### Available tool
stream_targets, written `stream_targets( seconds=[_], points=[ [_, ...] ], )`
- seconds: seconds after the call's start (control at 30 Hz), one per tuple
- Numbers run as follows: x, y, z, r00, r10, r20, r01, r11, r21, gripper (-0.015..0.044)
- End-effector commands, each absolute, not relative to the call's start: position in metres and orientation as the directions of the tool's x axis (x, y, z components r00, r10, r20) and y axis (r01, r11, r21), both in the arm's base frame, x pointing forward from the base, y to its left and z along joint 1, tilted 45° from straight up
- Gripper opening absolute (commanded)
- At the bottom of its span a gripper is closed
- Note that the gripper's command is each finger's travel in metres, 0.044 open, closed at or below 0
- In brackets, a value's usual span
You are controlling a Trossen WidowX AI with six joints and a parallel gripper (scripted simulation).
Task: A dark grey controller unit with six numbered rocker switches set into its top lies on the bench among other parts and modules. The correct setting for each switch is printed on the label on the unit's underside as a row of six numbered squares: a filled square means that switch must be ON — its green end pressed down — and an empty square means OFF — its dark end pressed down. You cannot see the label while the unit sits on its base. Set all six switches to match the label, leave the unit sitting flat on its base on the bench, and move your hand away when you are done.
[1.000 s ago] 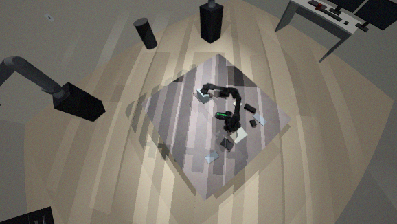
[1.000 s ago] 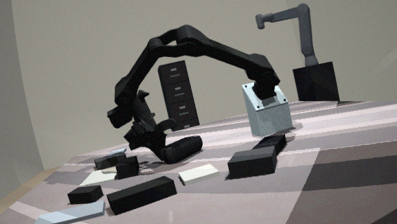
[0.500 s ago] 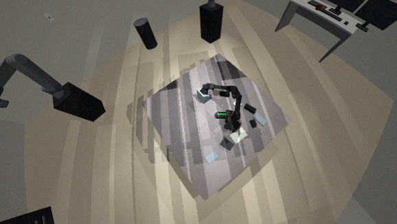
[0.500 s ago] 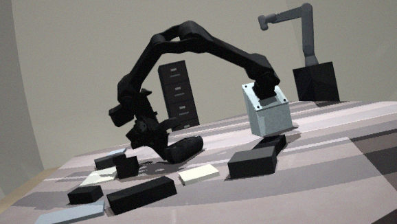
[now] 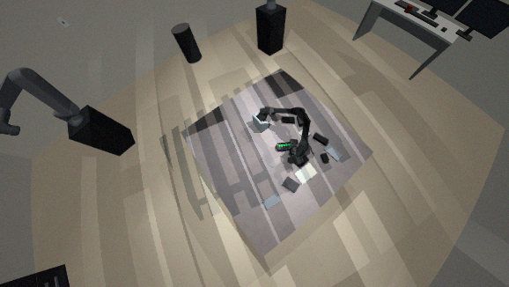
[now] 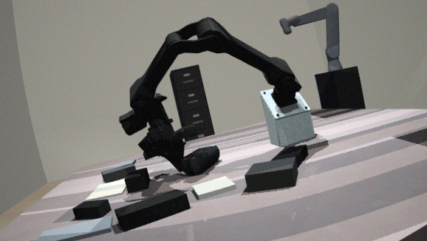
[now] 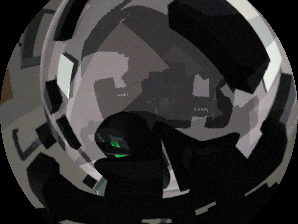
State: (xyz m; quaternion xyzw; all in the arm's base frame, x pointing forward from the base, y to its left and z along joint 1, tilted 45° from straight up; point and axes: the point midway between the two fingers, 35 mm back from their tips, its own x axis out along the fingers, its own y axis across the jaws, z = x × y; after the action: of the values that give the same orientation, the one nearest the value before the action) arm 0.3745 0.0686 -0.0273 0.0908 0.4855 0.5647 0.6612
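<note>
The dark controller unit (image 5: 284, 146) (image 6: 205, 157) (image 7: 120, 131) lies on the bench below the arm. Its top faces up in the top view, where a row of green switch ends shows. In the wrist view two green patches show beside dark parts of the gripper, and the other switches are hidden. I cannot read each switch's setting. The label on the underside is hidden. My gripper (image 6: 181, 164) is shut and empty. It is low, with its tips at the near-arm end of the unit in the exterior view; I cannot tell whether they touch it.
The arm stands on a pale box (image 5: 261, 124) (image 6: 295, 129). Around the unit lie a dark block (image 6: 271, 175), a long dark block (image 5: 320, 139) (image 6: 153, 211), smaller dark blocks (image 6: 92, 209) (image 6: 137, 180), cream plates (image 5: 306, 173) (image 6: 213, 187) and pale blue plates (image 5: 271, 202) (image 6: 75, 229).
</note>
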Motion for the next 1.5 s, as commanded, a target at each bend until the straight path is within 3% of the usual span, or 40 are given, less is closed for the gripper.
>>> stream_targets(
  seconds=[0.0, 1.27, 1.47],
  points=[
    [0.366, 0.076, -0.027, -0.125, 0.838, -0.532, -0.648, 0.337, 0.683, 0.0],
    [0.343, 0.091, -0.015, -0.126, 0.838, -0.531, -0.647, 0.336, 0.685, 0.0],
    [0.375, 0.052, -0.014, -0.113, 0.833, -0.541, -0.655, 0.347, 0.671, 0.0]
  ],
)
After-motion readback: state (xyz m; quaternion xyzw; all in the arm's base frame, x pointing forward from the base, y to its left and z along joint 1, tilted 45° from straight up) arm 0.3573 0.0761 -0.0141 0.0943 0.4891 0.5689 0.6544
